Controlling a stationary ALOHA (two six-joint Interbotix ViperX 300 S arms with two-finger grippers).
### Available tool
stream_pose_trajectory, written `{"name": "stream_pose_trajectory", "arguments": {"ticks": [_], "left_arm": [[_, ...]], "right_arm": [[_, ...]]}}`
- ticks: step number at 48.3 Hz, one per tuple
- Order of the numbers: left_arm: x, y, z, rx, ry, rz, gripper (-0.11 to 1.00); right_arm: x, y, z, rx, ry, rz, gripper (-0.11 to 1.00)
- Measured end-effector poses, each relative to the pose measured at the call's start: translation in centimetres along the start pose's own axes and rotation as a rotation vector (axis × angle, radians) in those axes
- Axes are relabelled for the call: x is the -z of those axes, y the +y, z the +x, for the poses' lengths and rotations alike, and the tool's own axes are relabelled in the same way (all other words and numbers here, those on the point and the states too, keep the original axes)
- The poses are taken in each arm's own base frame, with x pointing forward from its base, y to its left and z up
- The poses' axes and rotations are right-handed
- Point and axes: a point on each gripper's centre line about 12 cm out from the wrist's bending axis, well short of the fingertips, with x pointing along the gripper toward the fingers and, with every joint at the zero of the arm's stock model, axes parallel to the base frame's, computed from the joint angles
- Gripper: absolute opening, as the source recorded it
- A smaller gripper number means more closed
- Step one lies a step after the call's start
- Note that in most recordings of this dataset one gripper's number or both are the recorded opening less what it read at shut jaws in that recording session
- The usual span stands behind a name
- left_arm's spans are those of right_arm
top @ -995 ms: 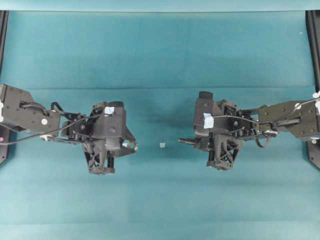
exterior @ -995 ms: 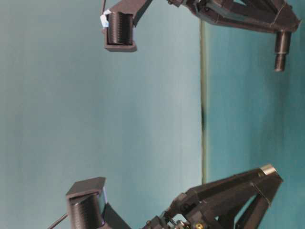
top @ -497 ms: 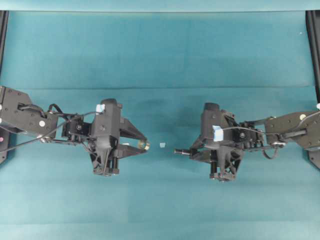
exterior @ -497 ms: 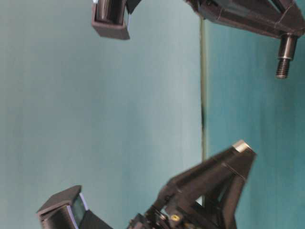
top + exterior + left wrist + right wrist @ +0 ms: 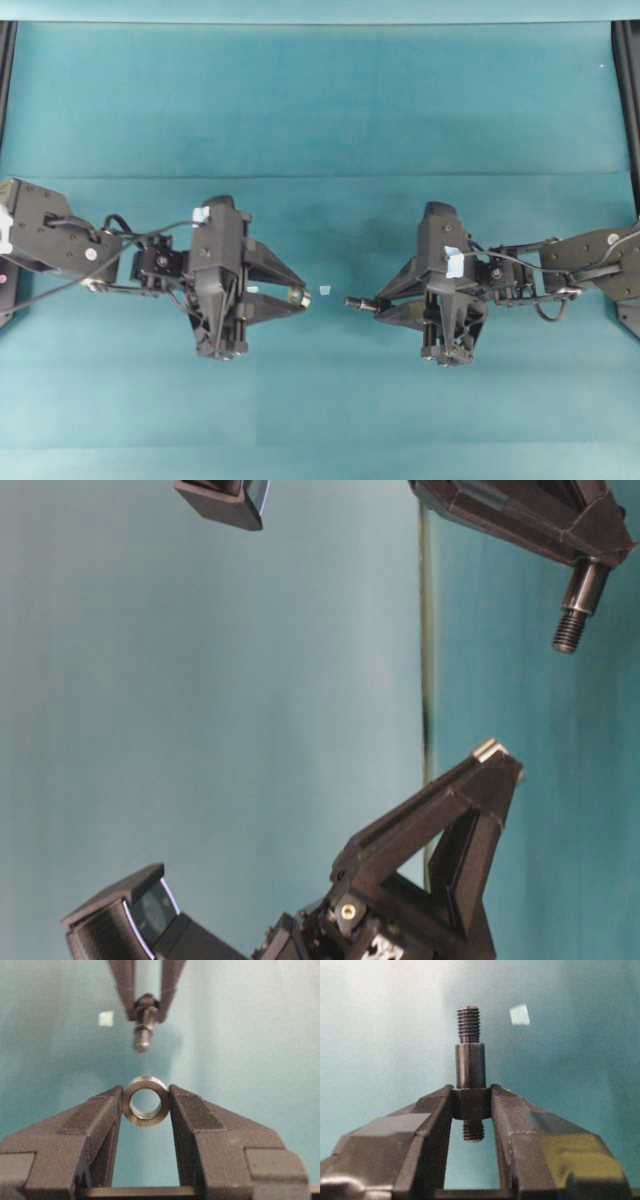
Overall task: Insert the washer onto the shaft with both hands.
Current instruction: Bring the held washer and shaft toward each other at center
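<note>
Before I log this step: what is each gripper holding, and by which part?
The left gripper pinches the washer by its outer rim; the right gripper clamps the shaft at its thick collar.

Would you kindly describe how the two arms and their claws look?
Both arms are black. The left claw and right claw have pointed triangular fingers and lattice-patterned bodies. Pale blue tape patches and thin black cables run along each.

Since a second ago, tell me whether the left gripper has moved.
Yes. In the overhead view the left gripper, shut on the washer, has moved right, closing on the fixed pale tape square on the table.
</note>
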Motion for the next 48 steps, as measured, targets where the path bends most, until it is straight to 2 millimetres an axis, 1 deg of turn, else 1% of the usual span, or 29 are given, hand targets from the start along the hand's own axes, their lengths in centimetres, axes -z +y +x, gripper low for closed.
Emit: {"name": "stream_pose_trajectory", "arguments": {"ticks": [18, 48], "left_arm": [[-0.3, 0.0, 1.4, 0.004, -0.029, 0.000, 0.36], [-0.3, 0.2, 2.4, 0.000, -0.040, -0.004, 0.36]], "right_arm": [[-0.4, 0.1, 0.1, -0.007, -0.031, 0.000, 0.01], [-0.7, 0.3, 0.1, -0.018, -0.067, -0.001, 0.01]]}}
